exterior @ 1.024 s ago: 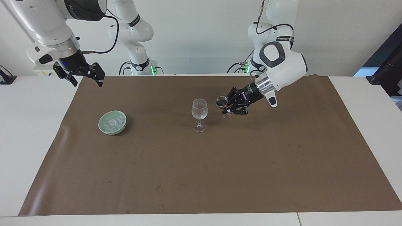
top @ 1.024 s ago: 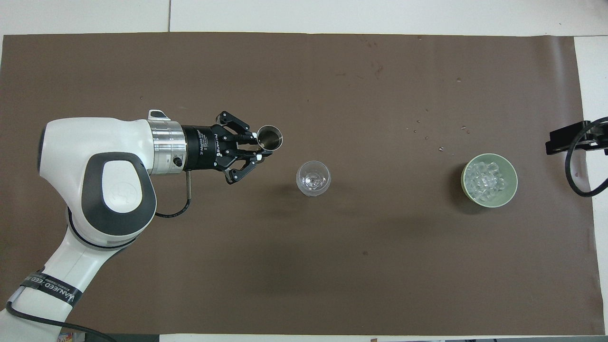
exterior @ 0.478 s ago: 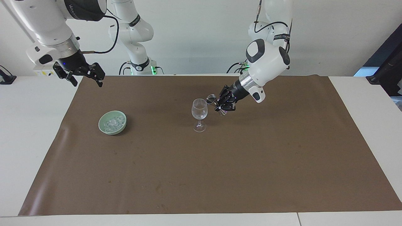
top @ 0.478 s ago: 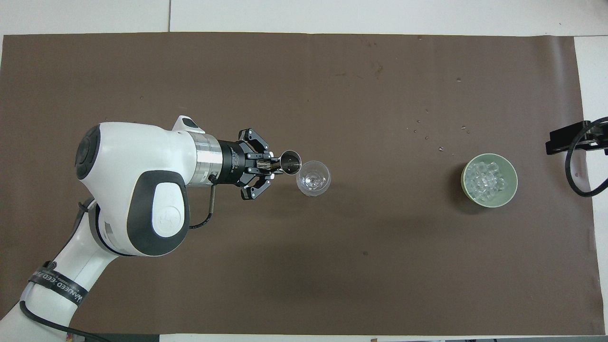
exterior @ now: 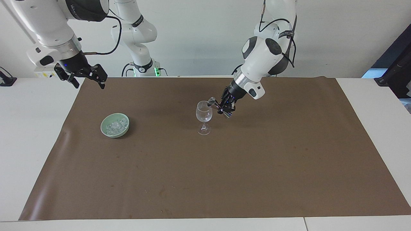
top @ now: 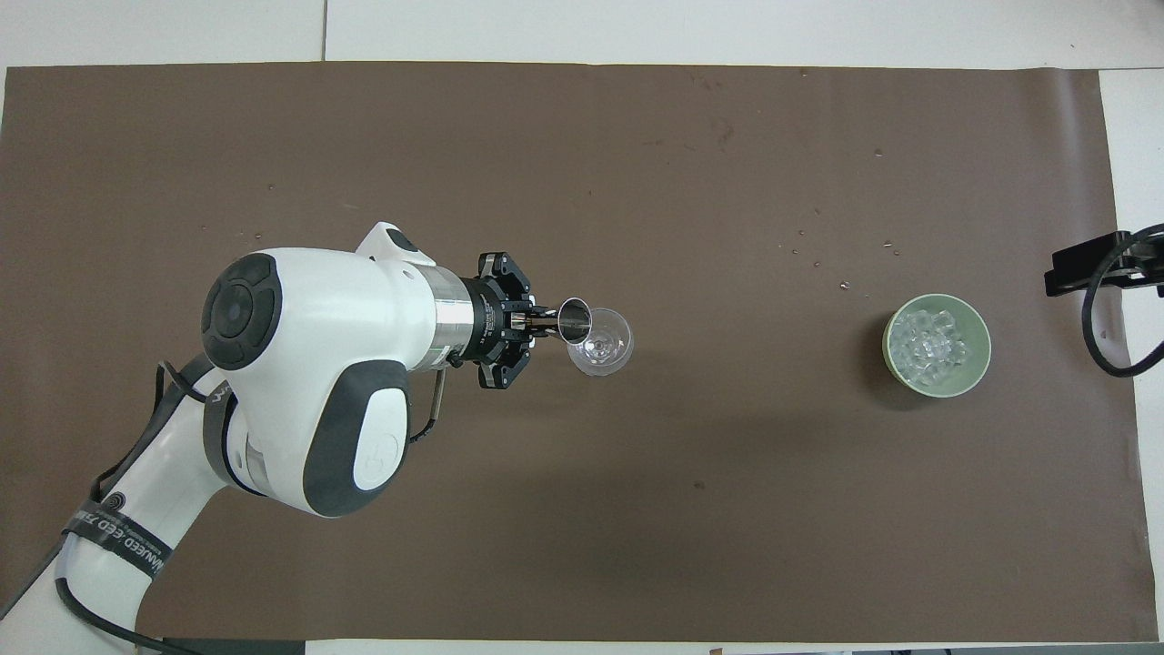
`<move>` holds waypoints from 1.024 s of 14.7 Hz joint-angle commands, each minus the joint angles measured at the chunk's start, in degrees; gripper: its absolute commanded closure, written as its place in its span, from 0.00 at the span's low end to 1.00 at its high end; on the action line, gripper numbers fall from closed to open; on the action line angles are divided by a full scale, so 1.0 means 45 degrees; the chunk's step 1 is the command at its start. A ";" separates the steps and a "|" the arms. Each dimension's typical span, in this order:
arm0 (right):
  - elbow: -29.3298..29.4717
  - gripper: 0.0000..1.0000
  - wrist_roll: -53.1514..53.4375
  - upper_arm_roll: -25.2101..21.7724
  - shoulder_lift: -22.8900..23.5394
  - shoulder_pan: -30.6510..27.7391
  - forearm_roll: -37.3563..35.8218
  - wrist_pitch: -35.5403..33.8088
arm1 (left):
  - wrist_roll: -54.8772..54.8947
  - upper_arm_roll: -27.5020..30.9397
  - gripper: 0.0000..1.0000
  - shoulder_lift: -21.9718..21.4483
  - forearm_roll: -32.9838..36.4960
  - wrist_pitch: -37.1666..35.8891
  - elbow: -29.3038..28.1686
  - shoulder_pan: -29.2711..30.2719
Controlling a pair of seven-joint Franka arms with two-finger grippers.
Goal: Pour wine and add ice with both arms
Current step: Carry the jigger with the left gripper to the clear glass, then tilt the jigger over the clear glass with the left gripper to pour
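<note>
A clear wine glass point(exterior: 204, 115) stands upright mid-mat; it also shows in the overhead view point(top: 602, 343). My left gripper point(exterior: 223, 106) point(top: 536, 323) is shut on a small metal measuring cup point(exterior: 211, 101) point(top: 575, 320), tilted with its mouth at the glass's rim. A pale green bowl point(exterior: 115, 125) point(top: 937, 346) holds the ice point(exterior: 116, 124) point(top: 929, 341), toward the right arm's end. My right gripper point(exterior: 84, 74) hangs in the air over the mat's edge by the right arm's base, with nothing in it; only its edge shows overhead point(top: 1091, 268).
A brown mat point(exterior: 224, 166) point(top: 582, 509) covers most of the white table. A few small specks point(top: 818, 246) lie on the mat, farther from the robots than the bowl.
My left arm swung toward the wine glass, carrying the measuring cup to the rim and tilting it over. The right arm has not moved.
</note>
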 commanded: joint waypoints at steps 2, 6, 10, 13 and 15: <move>-0.0167 0.00 -0.0105 0.0060 -0.0181 -0.0162 0.0236 -0.0070 | -0.1106 0.0136 1.00 0.0285 0.1943 0.0064 0.0533 -0.0447; -0.0167 0.00 -0.0105 0.0060 -0.0181 -0.0162 0.0236 -0.0070 | -0.1480 0.0136 1.00 0.0306 0.3510 -0.0015 0.0593 -0.0739; -0.0167 0.00 -0.0105 0.0060 -0.0181 -0.0162 0.0236 -0.0070 | -0.1480 0.0117 1.00 0.0306 0.4778 -0.0443 0.0787 -0.0935; -0.0167 0.00 -0.0105 0.0060 -0.0181 -0.0162 0.0236 -0.0070 | -0.1828 0.0117 1.00 0.0345 0.5735 -0.0972 0.1178 -0.1208; -0.0167 0.00 -0.0105 0.0060 -0.0181 -0.0162 0.0236 -0.0070 | -0.2317 0.0059 1.00 0.0345 0.6400 -0.1089 0.1238 -0.1402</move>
